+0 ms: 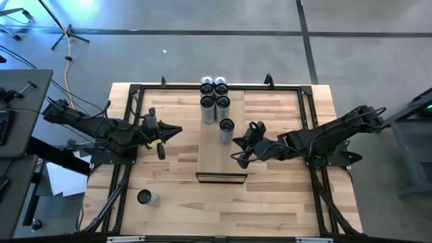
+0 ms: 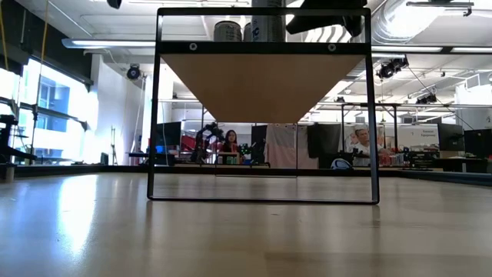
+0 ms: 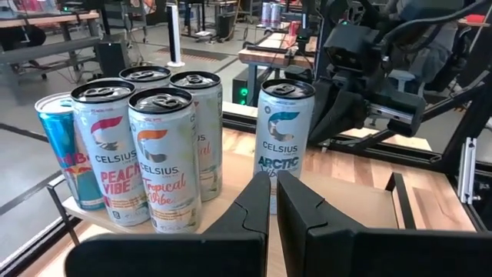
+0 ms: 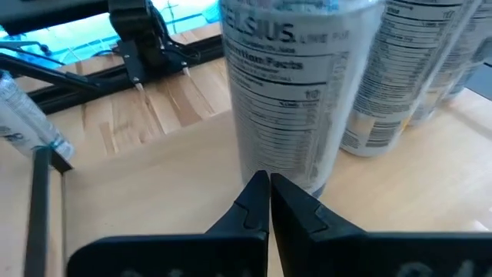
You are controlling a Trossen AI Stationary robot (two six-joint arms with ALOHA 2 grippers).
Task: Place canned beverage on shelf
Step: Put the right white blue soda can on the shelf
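The shelf [image 1: 223, 165] is a long light-wood platform on a dark frame at the table's middle; the low view shows its underside [image 2: 261, 85]. Several cans [image 1: 214, 94] stand grouped at its far end. One can, marked Arctic [image 3: 284, 138], stands alone nearer the middle [image 1: 226, 129]. My right gripper [image 4: 269, 188] is shut, just to the right of that can [image 1: 235, 143]. My left gripper [image 1: 178, 130] is shut and empty, left of the shelf, pointing at the cans [image 3: 273, 196]. Another can [image 1: 145, 198] stands on the table at the near left. My right gripper's shut fingertips [image 4: 257, 188] stand at the lone can's lower wall [image 4: 284, 165], coming from the table's right. I cannot tell whether they touch it. The can stands upright on the shelf.
A dark frame [image 1: 135, 91] runs along the table's sides and far edge. The near half of the shelf [image 1: 223, 169] is bare. People and desks show in the room beyond [image 2: 231, 142].
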